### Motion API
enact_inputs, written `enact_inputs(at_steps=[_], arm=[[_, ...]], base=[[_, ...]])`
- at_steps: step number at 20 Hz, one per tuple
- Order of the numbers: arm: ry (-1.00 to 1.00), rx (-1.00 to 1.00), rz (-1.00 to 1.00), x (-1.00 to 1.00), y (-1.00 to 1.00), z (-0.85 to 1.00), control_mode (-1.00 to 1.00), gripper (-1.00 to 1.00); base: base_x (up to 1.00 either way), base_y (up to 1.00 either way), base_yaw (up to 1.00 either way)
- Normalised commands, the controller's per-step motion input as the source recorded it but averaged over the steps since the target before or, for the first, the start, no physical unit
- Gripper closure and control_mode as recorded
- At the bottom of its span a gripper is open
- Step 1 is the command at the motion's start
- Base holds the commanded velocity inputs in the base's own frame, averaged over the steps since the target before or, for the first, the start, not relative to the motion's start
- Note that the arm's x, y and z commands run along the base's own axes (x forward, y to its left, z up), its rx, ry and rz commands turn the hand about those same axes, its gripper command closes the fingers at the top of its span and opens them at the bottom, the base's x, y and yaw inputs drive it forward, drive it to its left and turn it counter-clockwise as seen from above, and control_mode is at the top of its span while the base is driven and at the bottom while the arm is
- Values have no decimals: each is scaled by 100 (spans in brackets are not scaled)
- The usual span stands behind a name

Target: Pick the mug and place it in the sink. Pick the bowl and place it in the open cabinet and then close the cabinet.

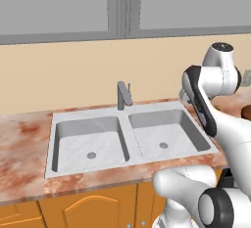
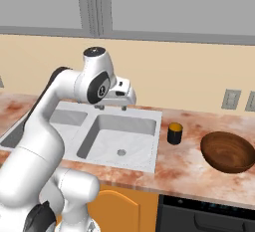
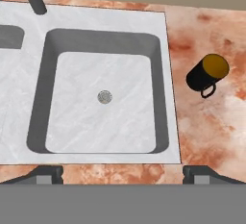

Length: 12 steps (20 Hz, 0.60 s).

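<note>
The mug [image 2: 174,133] stands upright on the marble counter just right of the sink [image 2: 149,112], black with an orange-yellow top. In the hand view the mug [image 3: 207,75] sits to the right of the sink's right basin [image 3: 168,74], handle toward the camera. The dark brown bowl [image 2: 228,151] rests on the counter further right. My gripper [image 2: 112,107] hangs high above the front part of the sink's right basin, left of the mug. It is open, its fingertips [image 3: 45,175] spread wide with nothing between them. No open cabinet is in view.
A grey angular faucet [image 1: 122,95] rises behind the double-basin sink [image 1: 132,139]. Orange low cupboards [image 1: 88,207] run under the counter, with a dark appliance front [image 2: 204,216] below the bowl. Wall outlets [image 2: 230,99] sit behind the bowl.
</note>
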Motion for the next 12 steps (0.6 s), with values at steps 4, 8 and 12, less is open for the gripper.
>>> enact_inputs(at_steps=[4, 8, 12], arm=[[0, 0, 0, 0, -48, -6, -100, -100], [0, 0, 0, 0, -50, -13, -100, -100], [0, 0, 0, 0, -34, -10, -100, -100]], base=[[0, 0, 0], [0, 0, 0], [0, 0, 0]])
